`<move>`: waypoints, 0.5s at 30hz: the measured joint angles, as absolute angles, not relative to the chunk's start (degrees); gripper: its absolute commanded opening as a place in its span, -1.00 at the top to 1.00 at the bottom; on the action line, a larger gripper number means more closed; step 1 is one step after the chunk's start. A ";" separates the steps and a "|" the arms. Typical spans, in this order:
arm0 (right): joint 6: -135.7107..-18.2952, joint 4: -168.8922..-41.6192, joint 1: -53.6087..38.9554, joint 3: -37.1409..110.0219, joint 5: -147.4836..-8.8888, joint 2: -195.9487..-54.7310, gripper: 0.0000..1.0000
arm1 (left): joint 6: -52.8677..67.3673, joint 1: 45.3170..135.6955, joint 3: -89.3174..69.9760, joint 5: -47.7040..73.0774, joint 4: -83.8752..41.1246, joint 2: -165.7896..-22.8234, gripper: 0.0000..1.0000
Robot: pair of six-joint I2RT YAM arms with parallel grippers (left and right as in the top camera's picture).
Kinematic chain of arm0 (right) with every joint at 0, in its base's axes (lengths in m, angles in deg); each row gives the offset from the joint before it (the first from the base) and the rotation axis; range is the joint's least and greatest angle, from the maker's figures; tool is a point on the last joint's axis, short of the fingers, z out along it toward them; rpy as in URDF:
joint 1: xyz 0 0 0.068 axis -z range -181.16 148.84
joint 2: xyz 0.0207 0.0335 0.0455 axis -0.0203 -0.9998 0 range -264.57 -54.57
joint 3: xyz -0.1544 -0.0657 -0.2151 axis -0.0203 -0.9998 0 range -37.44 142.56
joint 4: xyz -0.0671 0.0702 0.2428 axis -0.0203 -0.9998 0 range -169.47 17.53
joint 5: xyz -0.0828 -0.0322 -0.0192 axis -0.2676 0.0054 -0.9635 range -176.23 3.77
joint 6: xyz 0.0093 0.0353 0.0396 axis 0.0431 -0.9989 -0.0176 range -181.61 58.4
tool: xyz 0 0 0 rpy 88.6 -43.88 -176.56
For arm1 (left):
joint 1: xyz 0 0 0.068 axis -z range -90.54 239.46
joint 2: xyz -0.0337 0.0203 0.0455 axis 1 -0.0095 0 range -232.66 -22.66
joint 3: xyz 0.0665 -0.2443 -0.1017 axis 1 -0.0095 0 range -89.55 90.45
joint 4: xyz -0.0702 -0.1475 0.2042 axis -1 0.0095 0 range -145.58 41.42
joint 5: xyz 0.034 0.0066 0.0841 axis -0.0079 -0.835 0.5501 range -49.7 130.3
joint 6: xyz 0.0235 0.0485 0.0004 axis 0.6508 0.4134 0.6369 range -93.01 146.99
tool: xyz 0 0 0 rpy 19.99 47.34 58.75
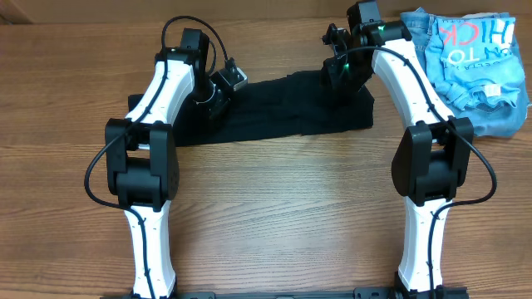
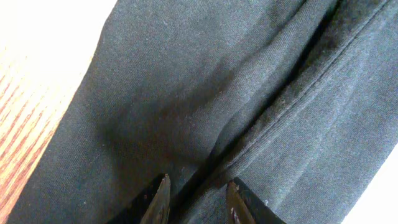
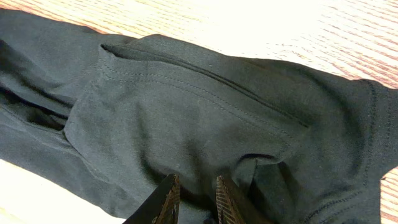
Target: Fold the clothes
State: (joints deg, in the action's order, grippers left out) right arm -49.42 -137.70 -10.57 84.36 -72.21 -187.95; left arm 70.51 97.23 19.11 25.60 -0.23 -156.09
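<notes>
The black T-shirt lies as a long folded band across the back of the table. My left gripper is down on its left part. In the left wrist view the jaws are closed to a narrow gap on a ridge of the black fabric. My right gripper is above the shirt's right end. In the right wrist view its jaws are slightly open above the black fabric, holding nothing. No white label shows.
A light blue printed shirt lies on blue denim jeans at the back right corner, just right of my right arm. The wooden table stretches towards the front between the two arm bases.
</notes>
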 measured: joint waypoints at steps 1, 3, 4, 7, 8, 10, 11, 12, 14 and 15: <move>-49.42 -137.72 -10.57 84.36 -72.41 -187.95 0.52 | 70.51 97.23 19.11 25.60 -0.19 -156.09 0.43; -49.38 -137.81 -10.57 84.36 -72.97 -187.95 0.52 | 70.58 97.25 19.11 25.67 0.58 -156.09 0.92; -49.35 -137.88 -10.57 84.36 -73.02 -187.95 0.52 | 70.60 97.25 19.11 25.78 0.60 -156.09 0.92; -49.38 -137.88 -10.57 84.36 -73.15 -187.95 0.52 | 70.69 97.25 19.11 25.80 1.19 -156.09 0.92; -49.38 -137.88 -10.57 84.36 -73.15 -187.95 0.52 | 70.49 97.25 19.11 25.80 1.69 -156.09 0.92; -49.38 -137.88 -10.57 84.36 -73.15 -187.95 0.52 | 69.33 97.25 19.11 25.78 3.09 -156.06 0.92; -49.38 -137.90 -10.57 84.36 -73.13 -187.95 0.52 | 68.61 97.25 19.14 25.80 4.14 -156.06 0.92; -49.35 -137.92 -10.57 84.36 -73.17 -187.95 0.52 | 67.78 97.25 19.14 25.80 5.34 -155.95 0.92; -49.33 -137.92 -10.57 84.36 -73.17 -187.95 0.52 | 65.86 97.34 19.14 25.80 7.16 -155.21 0.92; -49.38 -137.94 -10.57 84.36 -73.15 -187.95 0.52 | 64.88 97.36 19.14 25.78 7.77 -154.36 0.92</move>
State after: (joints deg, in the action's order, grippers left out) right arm -49.38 -137.94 -10.57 84.36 -73.15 -187.95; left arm 64.88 97.36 19.14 25.78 7.77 -154.36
